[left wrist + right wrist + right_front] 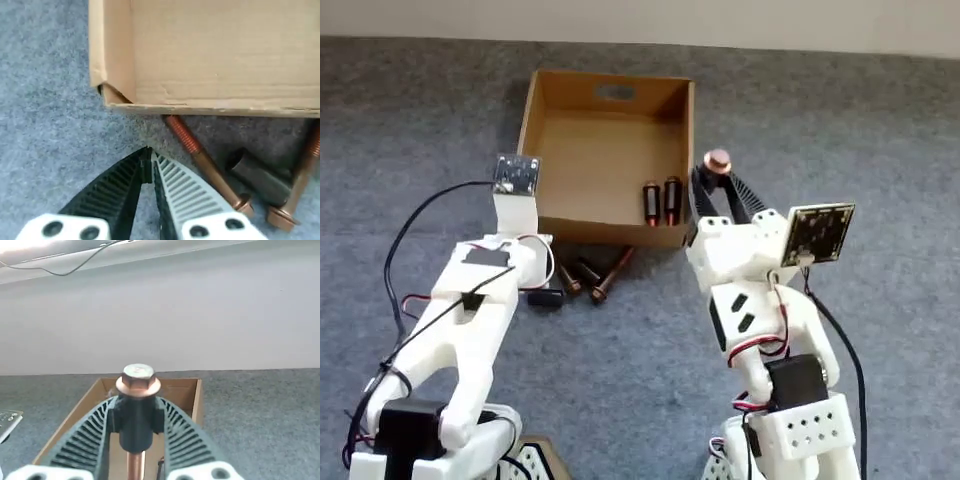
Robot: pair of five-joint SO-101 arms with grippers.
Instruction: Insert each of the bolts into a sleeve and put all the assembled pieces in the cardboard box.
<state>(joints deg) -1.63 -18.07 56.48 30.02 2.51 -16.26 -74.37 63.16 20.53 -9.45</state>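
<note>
**Left gripper** (pixel 149 159): the ribbed fingers, one black and one grey, are pressed together at the tips with nothing between them. In the high view it sits left of centre, largely hidden beneath its white arm, just before the box's near wall.

**Loose parts:** these lie on the grey carpet-textured table cover (pixel 880 130), just beside those tips.
- A long copper-coloured threaded bolt (pixel 200 157) with a flanged hex head.
- A short dark cylindrical sleeve (pixel 257 175).
- A second copper bolt (pixel 302 175), cut off at the frame edge.

**Open brown cardboard box** (pixel 533 120): upper centre of the high view. Two dark sleeved bolts (pixel 651 203) lie side by side against its near wall, toward the right corner.

**Right gripper** (pixel 717 182): right of centre, just outside the box's right wall. Its fingers are spread partway and clamped on an upright dark sleeve (pixel 135 422). That sleeve carries a copper hex-headed bolt (pixel 138 380), head uppermost. The shank below it is cut off.
</note>
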